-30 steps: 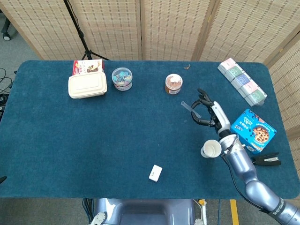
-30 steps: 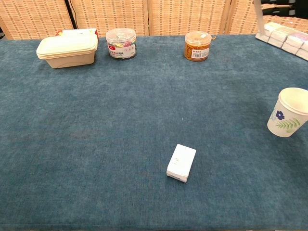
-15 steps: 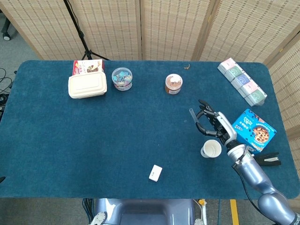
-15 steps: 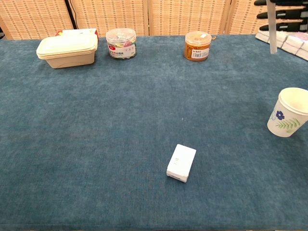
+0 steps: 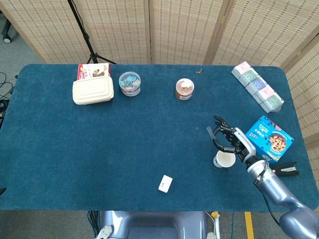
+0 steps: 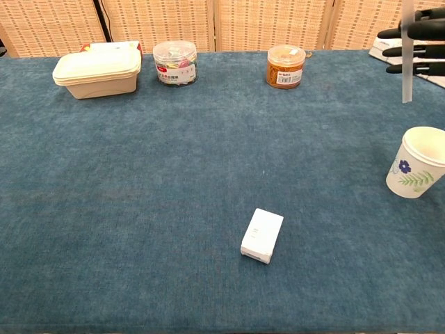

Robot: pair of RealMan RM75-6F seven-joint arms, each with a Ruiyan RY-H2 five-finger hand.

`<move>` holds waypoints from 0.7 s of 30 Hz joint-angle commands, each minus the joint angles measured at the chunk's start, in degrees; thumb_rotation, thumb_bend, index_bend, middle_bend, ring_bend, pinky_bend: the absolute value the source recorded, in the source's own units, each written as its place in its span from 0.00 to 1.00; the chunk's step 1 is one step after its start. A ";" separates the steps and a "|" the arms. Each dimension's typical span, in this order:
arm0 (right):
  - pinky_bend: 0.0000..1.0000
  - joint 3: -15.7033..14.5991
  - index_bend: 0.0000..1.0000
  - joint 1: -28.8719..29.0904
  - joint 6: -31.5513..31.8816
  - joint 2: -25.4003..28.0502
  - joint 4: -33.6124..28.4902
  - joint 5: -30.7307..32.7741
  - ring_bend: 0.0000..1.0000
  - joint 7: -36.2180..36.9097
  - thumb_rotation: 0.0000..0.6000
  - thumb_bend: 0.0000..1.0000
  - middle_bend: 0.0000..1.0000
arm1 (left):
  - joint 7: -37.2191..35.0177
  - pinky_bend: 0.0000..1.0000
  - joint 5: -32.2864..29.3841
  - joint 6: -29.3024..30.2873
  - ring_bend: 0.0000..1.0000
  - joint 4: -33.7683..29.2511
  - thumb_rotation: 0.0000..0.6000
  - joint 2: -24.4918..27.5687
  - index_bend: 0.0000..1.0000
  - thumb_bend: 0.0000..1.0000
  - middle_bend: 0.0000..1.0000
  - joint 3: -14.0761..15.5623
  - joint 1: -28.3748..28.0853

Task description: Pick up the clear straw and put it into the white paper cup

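Looking down from the head view, the whole blue table is visible, and with it the right hand at the lower right of the frame, its arm running off toward the bottom right corner. The chest view shows only the dark fingertips of that hand, poking in at the upper right edge — the palm and arm are cut off there. Of the left hand, only a dark fingertip appears, at the left edge of the head view.

The clear straw reads best from the chest view: a pale, see-through tube hanging upright, its top out of frame and its lower end above and slightly left of the white paper cup. In the head view it is just a thin pale sliver at the left side of the fingers, hard to make out. The right hand holds the straw with its fingers curled around it, the straw's lower part sticking out below the fingers.

The cup stands upright at the right edge of the chest view, with a blue flower and green leaves printed on its side; in the head view it sits just below the hand.

Only the head view shows the blue cookie box to the right of the hand — the chest view misses it.
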 commanded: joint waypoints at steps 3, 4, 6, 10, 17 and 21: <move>0.00 -20.14 0.58 7.70 24.52 8.05 12.38 -22.05 0.00 28.66 1.00 0.64 0.00 | 0.60 0.00 -0.08 0.04 0.00 -0.26 1.00 -0.17 0.00 0.00 0.00 -0.02 0.06; 0.00 -22.41 0.58 8.91 27.59 8.36 14.67 -23.69 0.00 31.59 1.00 0.64 0.00 | 0.82 0.00 -0.02 -0.03 0.00 -0.36 1.00 -0.19 0.00 0.00 0.00 0.03 0.03; 0.00 -26.16 0.58 11.01 32.42 8.59 18.53 -25.61 0.00 35.73 1.00 0.64 0.00 | 1.38 0.00 0.11 -0.12 0.00 -0.57 1.00 -0.24 0.00 0.00 0.00 0.10 -0.03; 0.00 -32.07 0.58 14.11 38.74 8.49 23.69 -26.03 0.00 39.80 1.00 0.64 0.00 | 2.47 0.00 0.22 -0.16 0.00 -1.04 1.00 -0.39 0.00 0.00 0.00 0.21 -0.04; 0.00 -38.79 0.57 17.84 43.14 7.46 27.43 -22.69 0.00 40.87 1.00 0.64 0.00 | 3.51 0.00 -0.12 -0.36 0.00 -1.71 1.00 -0.44 0.00 0.00 0.00 0.25 -0.01; 0.00 -41.20 0.57 19.63 44.58 7.11 28.18 -20.50 0.00 40.65 1.00 0.64 0.00 | 3.69 0.00 -0.30 -0.38 0.00 -1.79 1.00 -0.49 0.00 0.00 0.00 0.20 0.00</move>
